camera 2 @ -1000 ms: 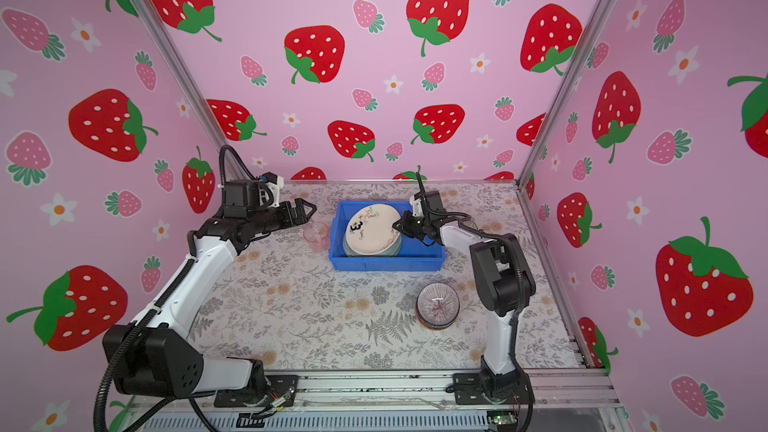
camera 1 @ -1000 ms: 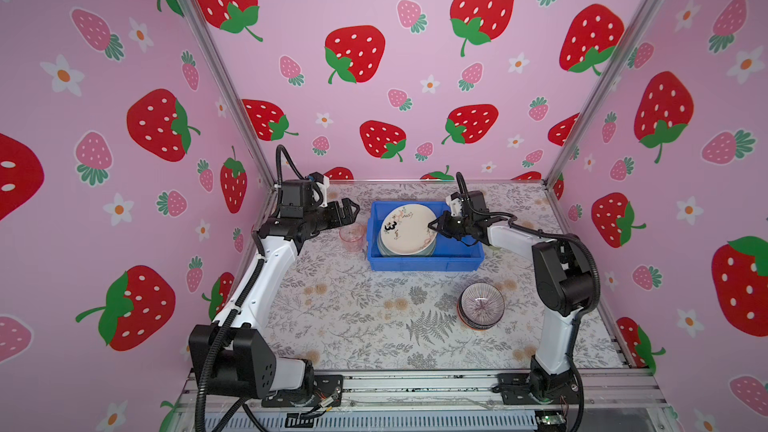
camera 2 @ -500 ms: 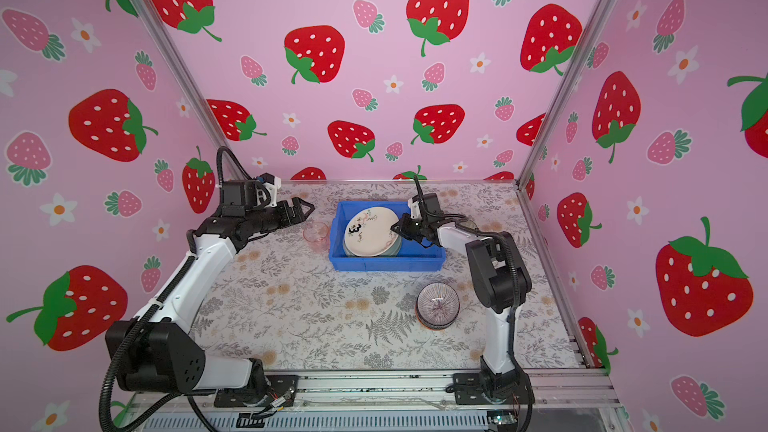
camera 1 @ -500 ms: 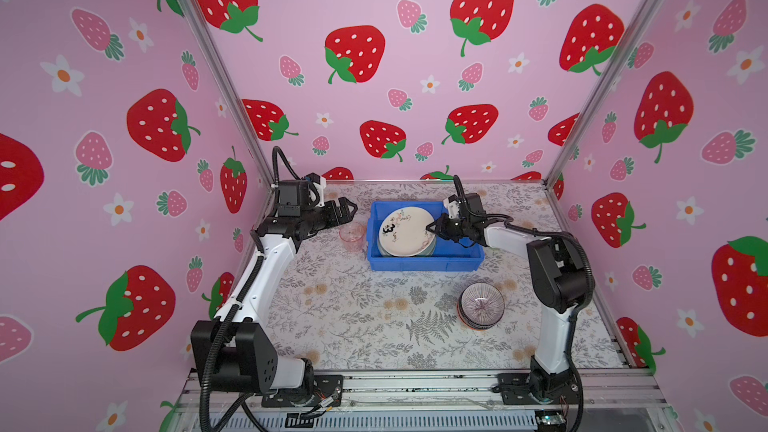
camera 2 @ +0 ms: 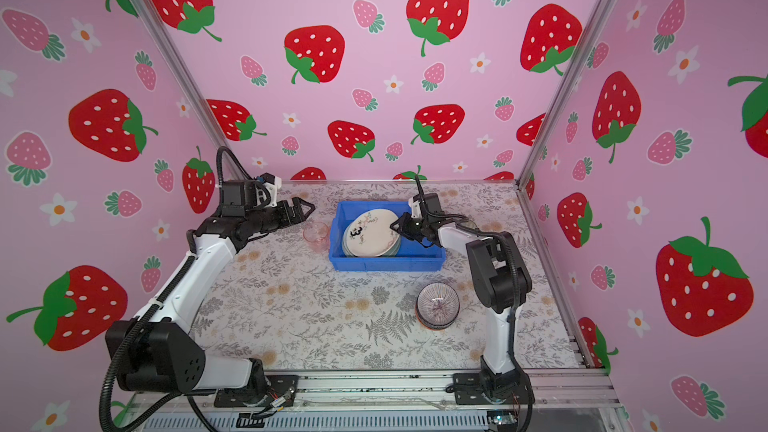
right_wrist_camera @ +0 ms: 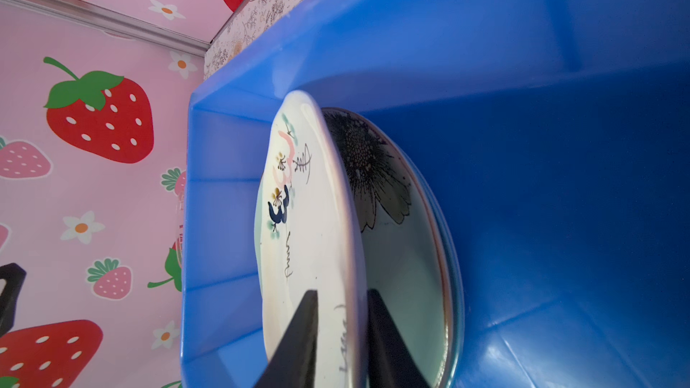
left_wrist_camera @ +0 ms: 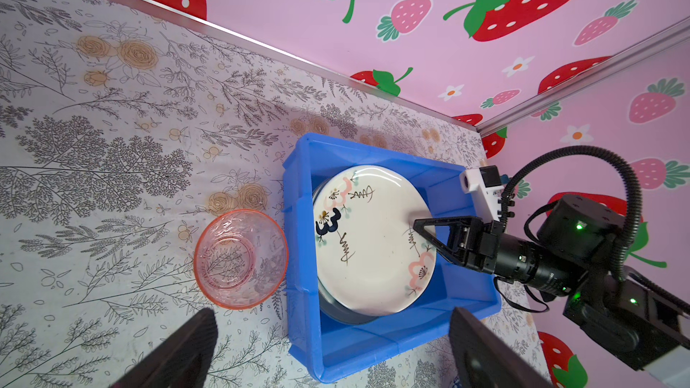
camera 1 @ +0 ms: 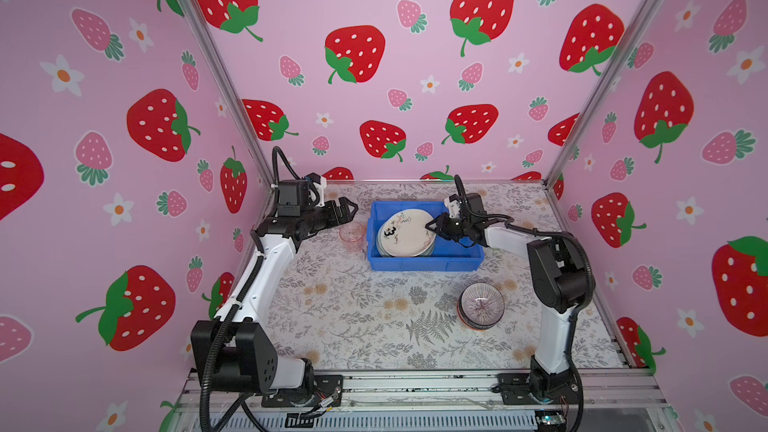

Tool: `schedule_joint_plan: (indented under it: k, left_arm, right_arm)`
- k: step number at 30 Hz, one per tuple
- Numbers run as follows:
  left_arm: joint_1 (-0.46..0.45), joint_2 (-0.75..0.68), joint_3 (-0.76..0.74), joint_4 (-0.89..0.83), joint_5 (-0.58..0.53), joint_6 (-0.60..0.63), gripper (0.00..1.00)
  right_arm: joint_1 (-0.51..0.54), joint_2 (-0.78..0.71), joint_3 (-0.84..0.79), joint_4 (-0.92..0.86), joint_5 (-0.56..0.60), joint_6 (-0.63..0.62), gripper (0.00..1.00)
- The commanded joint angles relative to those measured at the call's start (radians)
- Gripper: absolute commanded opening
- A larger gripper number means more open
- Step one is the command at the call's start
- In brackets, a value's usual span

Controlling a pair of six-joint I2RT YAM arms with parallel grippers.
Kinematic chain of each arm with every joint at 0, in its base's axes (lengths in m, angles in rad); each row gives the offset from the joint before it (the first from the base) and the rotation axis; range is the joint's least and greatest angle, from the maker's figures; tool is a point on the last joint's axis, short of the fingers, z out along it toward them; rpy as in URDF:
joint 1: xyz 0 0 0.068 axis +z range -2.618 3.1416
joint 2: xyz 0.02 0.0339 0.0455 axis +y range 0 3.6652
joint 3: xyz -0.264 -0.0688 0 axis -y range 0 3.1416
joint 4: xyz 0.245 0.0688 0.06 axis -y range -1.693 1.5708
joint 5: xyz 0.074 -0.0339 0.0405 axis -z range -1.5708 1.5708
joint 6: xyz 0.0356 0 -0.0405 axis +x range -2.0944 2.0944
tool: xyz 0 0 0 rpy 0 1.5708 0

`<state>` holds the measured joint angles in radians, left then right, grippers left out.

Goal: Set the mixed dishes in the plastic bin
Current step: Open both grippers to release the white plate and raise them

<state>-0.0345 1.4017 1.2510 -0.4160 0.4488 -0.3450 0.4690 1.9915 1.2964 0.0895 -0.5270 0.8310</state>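
The blue plastic bin [camera 1: 424, 261] [camera 2: 386, 263] stands at the back middle of the table. A cream plate with a black "3" [camera 1: 405, 232] [left_wrist_camera: 369, 240] [right_wrist_camera: 302, 218] lies tilted in it on a pale green flowered plate [right_wrist_camera: 392, 225]. My right gripper [camera 1: 430, 226] [camera 2: 394, 226] [right_wrist_camera: 341, 300] straddles the cream plate's right rim, jaws slightly apart, one finger above and one below. A pink tumbler [camera 1: 353, 236] [left_wrist_camera: 241, 257] stands upright just left of the bin. My left gripper [camera 1: 347, 207] [left_wrist_camera: 332, 345] hovers wide open above the tumbler, holding nothing.
A stack of small bowls with a purple-striped one on top [camera 1: 481, 305] [camera 2: 437, 305] sits at the front right near the right arm's base. The right half of the bin's floor [right_wrist_camera: 560, 218] is bare. Pink strawberry walls close in the table on three sides.
The right gripper's jaws have parted a little around the cream plate's rim, and the plate has sunk lower into the bin. The left arm has hardly moved.
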Motion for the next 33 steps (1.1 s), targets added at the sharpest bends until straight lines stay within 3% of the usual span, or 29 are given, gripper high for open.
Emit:
schedule_joint_plan:
  k: [1,15,33]
  left_arm:
    - [0.006,0.005,-0.006,0.017,0.016,-0.004,0.99]
    - [0.006,0.006,-0.007,0.019,0.019,-0.005,0.99]
    - [0.006,0.014,-0.01,0.022,0.021,-0.013,0.99]
  right_arm:
    - [0.005,-0.013,-0.001,0.02,-0.001,-0.021,0.31]
    - [0.017,-0.057,0.028,-0.167,0.181,-0.153,0.46]
    - [0.057,-0.085,0.043,-0.19,0.198,-0.168,0.46]
